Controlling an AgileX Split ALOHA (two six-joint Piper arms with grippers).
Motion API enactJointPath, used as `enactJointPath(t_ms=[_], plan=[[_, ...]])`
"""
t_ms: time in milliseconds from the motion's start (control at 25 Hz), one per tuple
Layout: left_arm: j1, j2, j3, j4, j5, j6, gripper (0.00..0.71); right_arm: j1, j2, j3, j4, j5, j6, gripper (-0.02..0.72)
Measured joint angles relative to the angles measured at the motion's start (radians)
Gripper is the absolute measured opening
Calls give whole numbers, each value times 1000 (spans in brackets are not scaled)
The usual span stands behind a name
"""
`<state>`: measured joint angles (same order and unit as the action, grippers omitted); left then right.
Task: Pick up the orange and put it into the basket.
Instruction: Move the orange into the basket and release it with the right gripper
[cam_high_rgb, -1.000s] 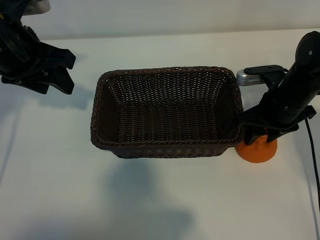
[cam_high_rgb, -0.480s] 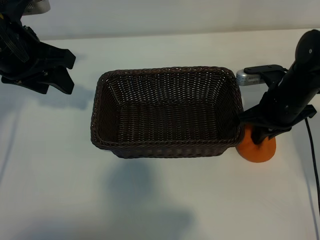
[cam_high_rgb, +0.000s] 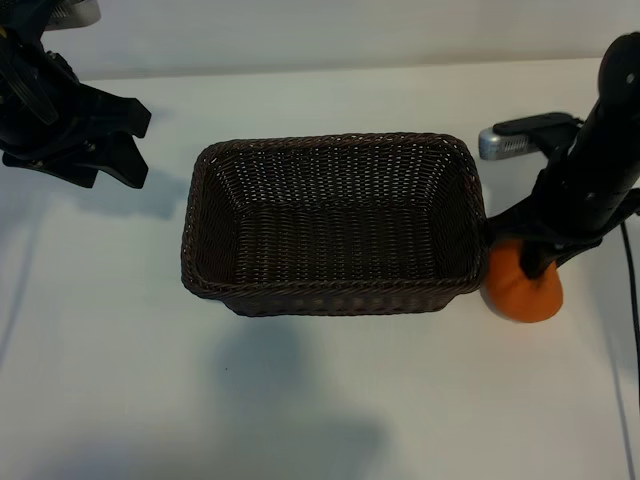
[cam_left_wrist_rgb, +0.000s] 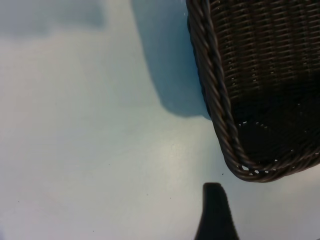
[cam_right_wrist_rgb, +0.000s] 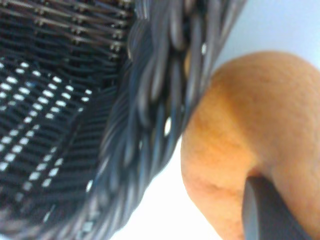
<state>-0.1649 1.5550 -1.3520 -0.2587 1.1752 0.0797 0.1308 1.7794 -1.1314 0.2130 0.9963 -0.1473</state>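
Observation:
The orange (cam_high_rgb: 524, 292) hangs just off the right end of the dark wicker basket (cam_high_rgb: 330, 141), close to its lower right corner. My right gripper (cam_high_rgb: 532, 262) comes down on it from above and is shut on its top. In the right wrist view the dimpled orange (cam_right_wrist_rgb: 250, 115) presses against the basket's braided rim (cam_right_wrist_rgb: 160, 100), and one dark finger (cam_right_wrist_rgb: 265, 212) lies on the fruit. My left gripper (cam_high_rgb: 135, 145) is parked open at the far left, holding nothing. The left wrist view shows one of its fingertips (cam_left_wrist_rgb: 215, 210) near a basket corner (cam_left_wrist_rgb: 215, 95).
A small silver and black device (cam_high_rgb: 520, 138) is mounted on the right arm. A black cable (cam_high_rgb: 632, 300) runs down the right edge. Bare white table surrounds the basket in front and to the left.
The right gripper closed on the orange, which now looks a little larger and sits slightly further right, as if raised. The right arm shifted right. The left arm and the basket stayed still.

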Motion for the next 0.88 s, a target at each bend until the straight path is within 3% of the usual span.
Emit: enactJointPath(t_ms=[240, 520, 880], plan=[[0, 0, 0, 0, 0, 0, 527, -12, -82, -77, -12, 67, 5, 84], [0, 0, 0, 0, 0, 0, 527, -19, -131, -240, -50, 209, 27, 84], [0, 0, 0, 0, 0, 0, 527, -19, -131, -361, -65, 225, 52, 84]])
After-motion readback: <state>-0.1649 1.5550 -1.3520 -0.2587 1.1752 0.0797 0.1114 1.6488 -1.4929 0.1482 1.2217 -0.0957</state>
